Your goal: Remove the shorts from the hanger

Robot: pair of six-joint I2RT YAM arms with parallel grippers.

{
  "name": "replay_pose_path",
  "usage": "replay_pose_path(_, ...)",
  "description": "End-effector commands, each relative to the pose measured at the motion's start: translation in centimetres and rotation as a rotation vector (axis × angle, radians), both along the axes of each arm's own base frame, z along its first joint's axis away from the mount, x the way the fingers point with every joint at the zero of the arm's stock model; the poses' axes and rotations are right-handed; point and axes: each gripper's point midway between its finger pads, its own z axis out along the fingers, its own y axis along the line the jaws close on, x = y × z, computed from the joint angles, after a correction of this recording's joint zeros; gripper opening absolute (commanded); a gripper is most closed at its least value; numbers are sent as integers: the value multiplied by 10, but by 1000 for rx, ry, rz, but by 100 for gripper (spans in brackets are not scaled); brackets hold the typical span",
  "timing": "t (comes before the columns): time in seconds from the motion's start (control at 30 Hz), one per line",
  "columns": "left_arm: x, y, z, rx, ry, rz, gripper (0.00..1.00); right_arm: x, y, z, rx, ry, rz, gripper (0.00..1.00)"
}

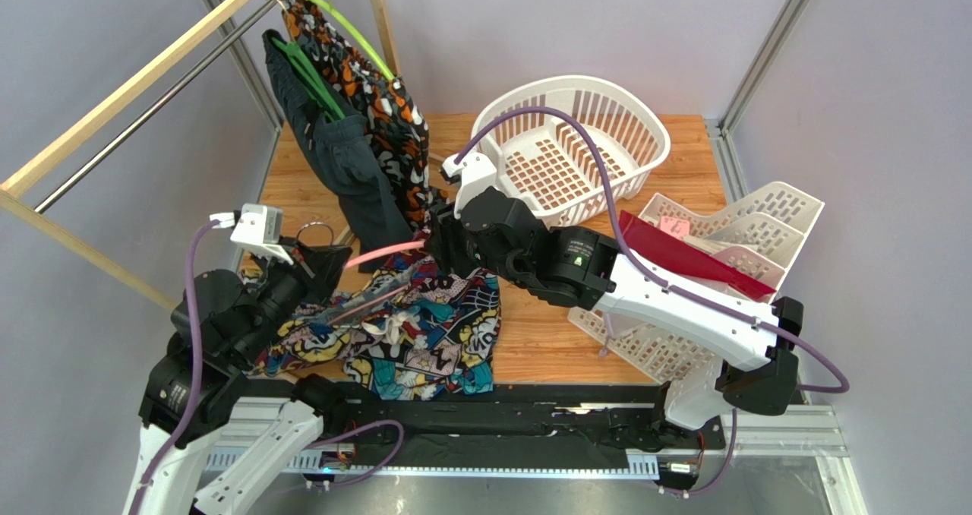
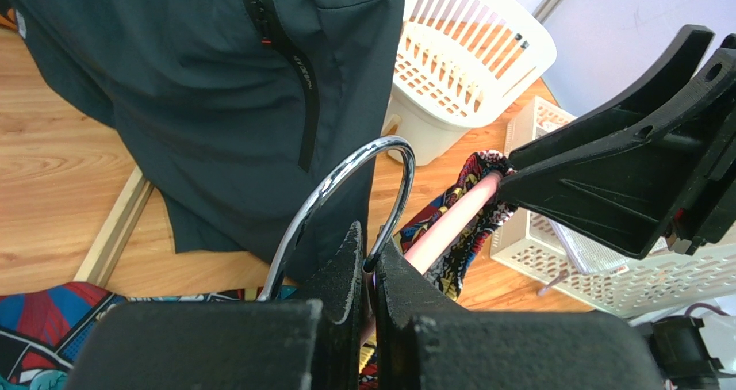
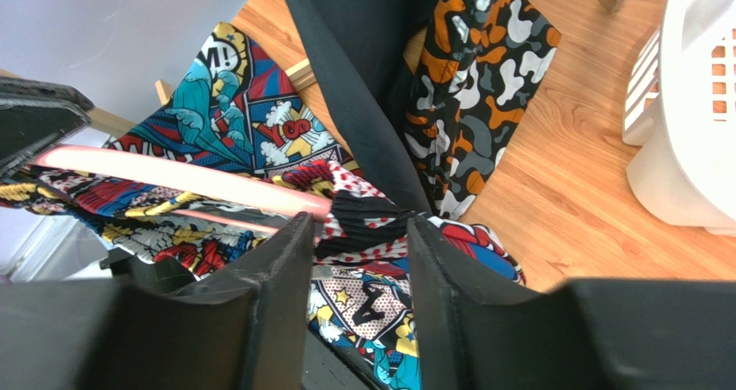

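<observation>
**Shorts part-way off – hanger gripped, cloth not yet free**

The left gripper [image 2: 370, 273] was closed tight on the root of the metal hook [image 2: 345, 176], holding the hanger [image 1: 388, 250] low and tilted over the table [image 1: 548, 338]. The shorts [image 1: 399, 333] hung from the hanger above the wood at the near left. Their upper part rose to the pink bar and was bunched against it, so they looked still caught on it. The right gripper [image 3: 361, 224] sat at the bar's far end, its fingers standing apart with the black ribbed waistband [image 3: 367, 213] between them; whether they were pinching it could not be told. By my reading, securing the hanger was done – what remained was drawing the waistband off the bar's end and pulling the cloth clear.
</observation>
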Motion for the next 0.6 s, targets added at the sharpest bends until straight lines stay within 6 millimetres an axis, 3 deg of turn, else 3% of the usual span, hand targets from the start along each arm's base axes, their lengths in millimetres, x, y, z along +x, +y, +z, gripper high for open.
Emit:
replay_pose_path(0.0,4,-15,26,-39,-88,-71,0,13,-4,20,38,-54,-71,38)
replay_pose_path(0.37,6,-22,25,-62,-82,-94,0,22,-19,0,7,-48,-170,25)
replay_pose_path(0.57,6,-23,26,-86,-85,-91,0,25,-28,-9,-1,-39,-221,10)
